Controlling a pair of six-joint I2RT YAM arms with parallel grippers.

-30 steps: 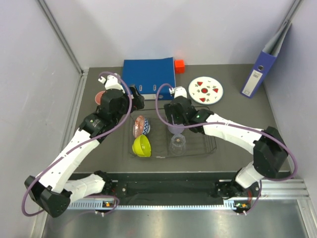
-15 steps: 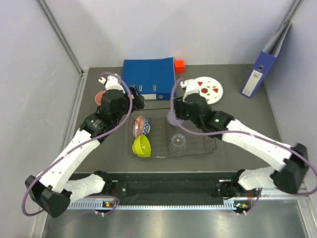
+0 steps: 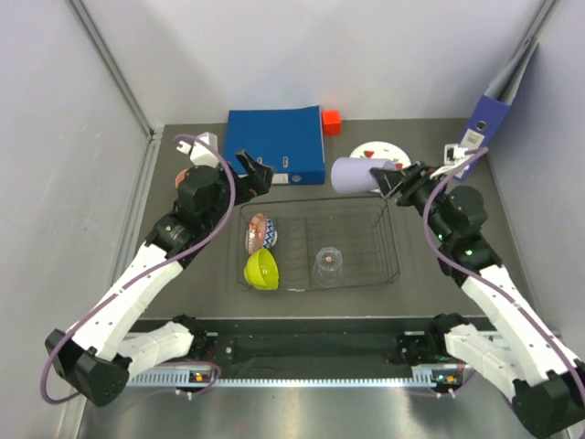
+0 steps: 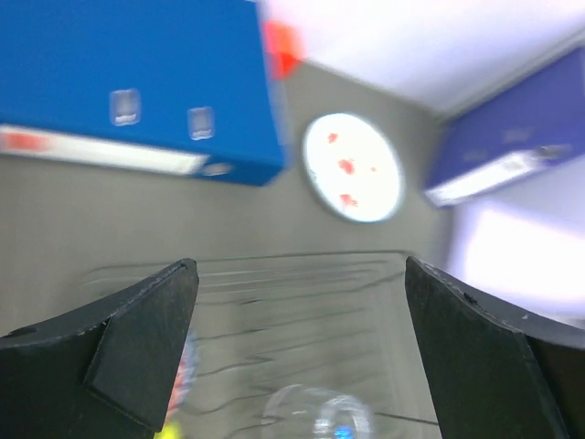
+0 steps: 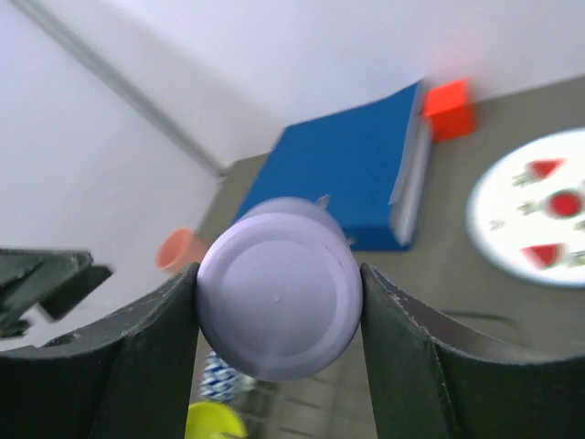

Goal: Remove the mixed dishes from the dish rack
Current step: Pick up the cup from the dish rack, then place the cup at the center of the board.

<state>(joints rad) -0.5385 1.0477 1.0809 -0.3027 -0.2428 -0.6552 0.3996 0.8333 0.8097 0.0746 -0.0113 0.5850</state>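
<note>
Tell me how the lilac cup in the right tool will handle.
The lilac cup looks like plastic, so it is probably light. Its smooth round wall could slip or twist in the right tool. It is held on its side; set down that way, it would likely roll.

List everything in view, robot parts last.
dish rack: 1, dark wire, centre
lilac cup: 1, lilac, held aloft
plate: 1, white-red, behind rack
salmon-pink cup: 1, salmon-pink, far left
tumbler: 1, clear, in rack
lime-yellow bowl: 1, lime-yellow, in rack
patterned bowl: 1, brown-blue, in rack
flat binder: 1, blue, behind rack
leaning binder: 1, blue, right wall
cube: 1, orange-red, beside flat binder
left gripper: 1, black, open
right gripper: 1, black, holding lilac cup
</note>
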